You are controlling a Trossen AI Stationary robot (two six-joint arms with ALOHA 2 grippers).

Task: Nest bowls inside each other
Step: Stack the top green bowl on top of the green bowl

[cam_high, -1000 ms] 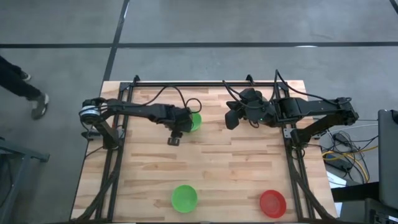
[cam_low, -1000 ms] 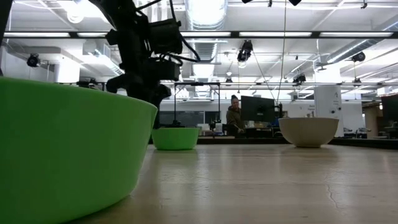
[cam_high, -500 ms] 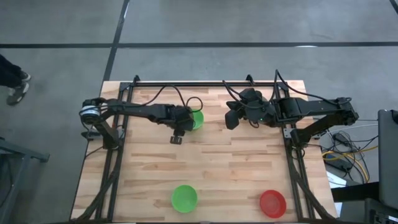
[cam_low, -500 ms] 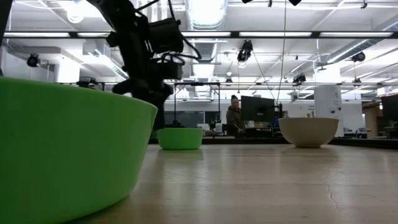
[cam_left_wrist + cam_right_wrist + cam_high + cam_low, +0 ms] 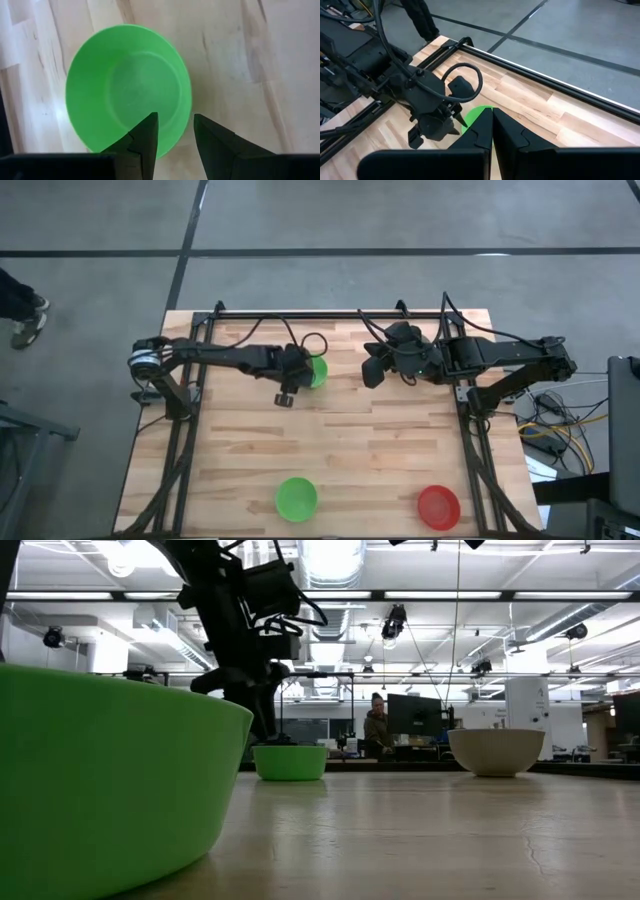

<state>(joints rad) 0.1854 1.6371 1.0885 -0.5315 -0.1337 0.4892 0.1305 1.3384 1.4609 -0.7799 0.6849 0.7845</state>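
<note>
A green bowl point(image 5: 316, 370) rests on its base on the far middle of the table, with my left gripper point(image 5: 175, 116) part open at its rim. In the low view this gripper point(image 5: 263, 718) comes down just behind that bowl point(image 5: 290, 762). Another green bowl point(image 5: 296, 498) and a red bowl point(image 5: 439, 507) sit by the near edge. A pale bowl point(image 5: 497, 751) shows only in the low view; in the high view my right arm hides it. My right gripper point(image 5: 372, 372) hangs shut, high above the table, to the right of the far green bowl. My left gripper is not yet holding the far green bowl. One finger point(image 5: 147, 132) is inside the bowl and the other point(image 5: 212, 137) outside it. The fingers slant down from the table's left. The bowl stands level on the table.
Black frame rails run along the table's left, right and far edges point(image 5: 300, 311). Bare wood lies between the far bowls and the near ones. A person's leg and shoe point(image 5: 25, 330) show on the floor at the left.
My left gripper has rolled and tipped a little over the far green bowl, keeping its fingers astride the rim. The bowl has slid slightly toward the table's right, still on the table. My right arm has kept still.
</note>
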